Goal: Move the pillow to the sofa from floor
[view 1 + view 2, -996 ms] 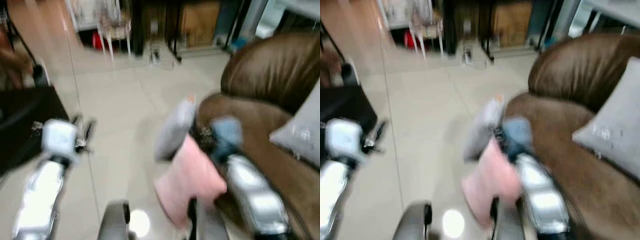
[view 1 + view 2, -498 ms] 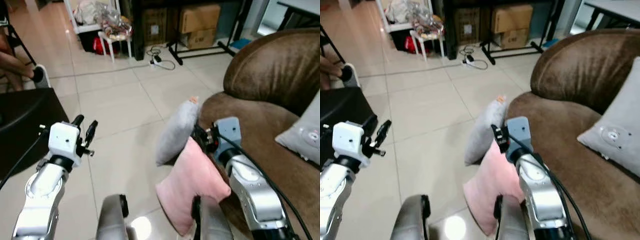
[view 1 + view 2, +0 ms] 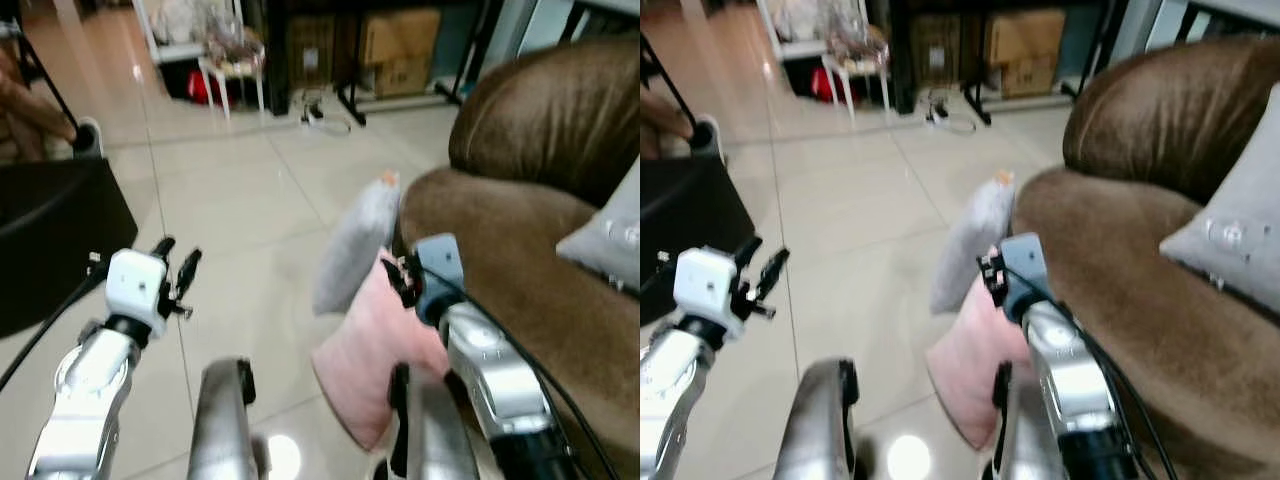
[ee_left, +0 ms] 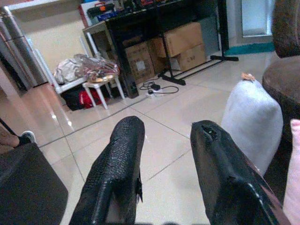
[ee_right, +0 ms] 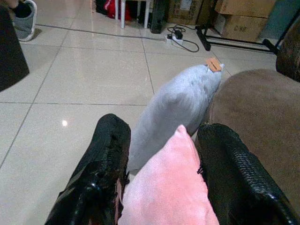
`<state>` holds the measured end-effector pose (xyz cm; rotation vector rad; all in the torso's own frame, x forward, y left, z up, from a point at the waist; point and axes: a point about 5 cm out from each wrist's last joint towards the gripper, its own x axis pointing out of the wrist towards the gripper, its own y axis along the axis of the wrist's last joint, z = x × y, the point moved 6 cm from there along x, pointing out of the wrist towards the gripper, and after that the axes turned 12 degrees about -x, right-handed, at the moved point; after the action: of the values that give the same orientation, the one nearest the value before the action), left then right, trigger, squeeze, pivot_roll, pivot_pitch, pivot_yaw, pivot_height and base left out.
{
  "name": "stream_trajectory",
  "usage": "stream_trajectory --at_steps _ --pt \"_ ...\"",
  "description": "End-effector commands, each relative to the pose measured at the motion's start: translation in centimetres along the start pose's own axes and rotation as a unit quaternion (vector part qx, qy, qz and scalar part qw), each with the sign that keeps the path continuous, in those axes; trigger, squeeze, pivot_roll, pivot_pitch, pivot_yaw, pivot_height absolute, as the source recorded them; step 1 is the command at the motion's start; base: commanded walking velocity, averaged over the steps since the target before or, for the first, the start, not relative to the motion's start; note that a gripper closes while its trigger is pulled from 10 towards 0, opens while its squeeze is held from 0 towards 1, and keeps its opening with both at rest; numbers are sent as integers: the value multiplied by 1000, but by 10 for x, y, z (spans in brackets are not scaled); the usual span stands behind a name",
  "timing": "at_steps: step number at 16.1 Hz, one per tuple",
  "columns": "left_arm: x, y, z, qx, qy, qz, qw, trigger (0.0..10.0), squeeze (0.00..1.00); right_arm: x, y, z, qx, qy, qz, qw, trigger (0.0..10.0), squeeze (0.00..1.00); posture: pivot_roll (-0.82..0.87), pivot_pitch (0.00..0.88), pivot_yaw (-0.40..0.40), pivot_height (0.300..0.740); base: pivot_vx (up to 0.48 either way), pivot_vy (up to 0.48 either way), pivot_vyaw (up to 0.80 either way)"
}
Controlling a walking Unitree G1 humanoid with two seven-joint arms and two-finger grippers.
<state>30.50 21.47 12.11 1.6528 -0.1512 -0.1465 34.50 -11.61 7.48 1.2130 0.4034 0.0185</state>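
The right end effector [image 5: 159, 154] is straddling the pink pillow [image 5: 166, 187] with fingers spread, beside a grey pillow [image 5: 176, 108] leaning against the brown sofa [image 3: 520, 270], while the left end effector [image 4: 168, 173] is hovering open above the floor [image 3: 240, 220].

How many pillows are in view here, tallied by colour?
Pink pillow: 1, on the floor against the sofa
Grey pillow on the floor: 1, leaning on the sofa's front
Light grey pillow on the sofa seat: 1
Total: 3 pillows
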Motion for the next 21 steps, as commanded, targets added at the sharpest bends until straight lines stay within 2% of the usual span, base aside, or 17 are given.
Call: stream_trajectory --at_steps 1,3,4,6,7,9,10,11,12,14,15,18,19,20,21 --pt "2 2 1 10 -8 -1 1000 10000 0 6 0 5 -12 -11 -6 1000 10000 0 0 0 3 441 0 0 0" --pt "11 0 5 11 -24 -5 1000 10000 0 15 -1 7 1 -7 -6 1000 10000 0 5 0 0 431 0 0 0" --pt "15 -2 9 9 -34 -7 999 10000 0 19 -2 10 7 -10 -8 1000 10000 1000 8 0 1 431 0 0 0" --pt "21 -4 16 11 -56 -11 998 10000 0 24 -2 15 19 -12 -8 1000 10000 1000 6 0 5 431 0 0 0" --pt "28 -3 27 9 -89 -14 996 10000 0 34 -13 21 2 -16 -35 999 10000 1000 -3 0 9 431 0 0 0" --pt "31 -7 41 4 -127 -26 992 10000 0 42 -30 24 -14 -17 -76 997 10000 1000 3 0 8 431 0 0 0" --pt "29 -9 45 1 -140 -32 990 10000 0 43 -34 24 -19 -15 -85 996 10000 1000 7 0 10 431 0 0 0" --pt "22 -15 57 -10 -179 -53 982 10000 0 46 -50 25 -43 -14 -120 992 10000 1000 14 0 13 431 0 0 0" --pt "20 -16 59 -11 -185 -55 981 10000 0 46 -53 25 -48 -13 -126 991 10000 1000 14 0 13 431 0 0 0" --pt "13 -19 69 -23 -221 -66 973 10000 0 46 -73 28 -75 -25 -176 981 10000 1000 24 0 13 431 0 0 0" --pt "12 -19 72 -25 -228 -68 971 10000 0 46 -77 27 -65 -29 -188 980 10000 16 30 10 8 431 0 0 0" --pt "11 -19 76 -21 -235 -71 969 10000 0 45 -84 31 -64 -61 -208 974 10000 0 39 21 -1 431 0 0 0" --pt "8 -19 77 -22 -239 -74 968 10000 0 42 -91 32 -87 -69 -227 968 7412 0 43 26 -4 431 0 0 0" --pt "6 -19 78 -23 -242 -77 967 10000 0 39 -97 31 -104 -69 -244 962 4039 0 45 30 -4 431 0 0 0" --pt "4 -19 79 -26 -243 -79 967 10000 0 37 -102 29 -110 -67 -255 958 2588 0 50 36 -7 431 0 0 0"
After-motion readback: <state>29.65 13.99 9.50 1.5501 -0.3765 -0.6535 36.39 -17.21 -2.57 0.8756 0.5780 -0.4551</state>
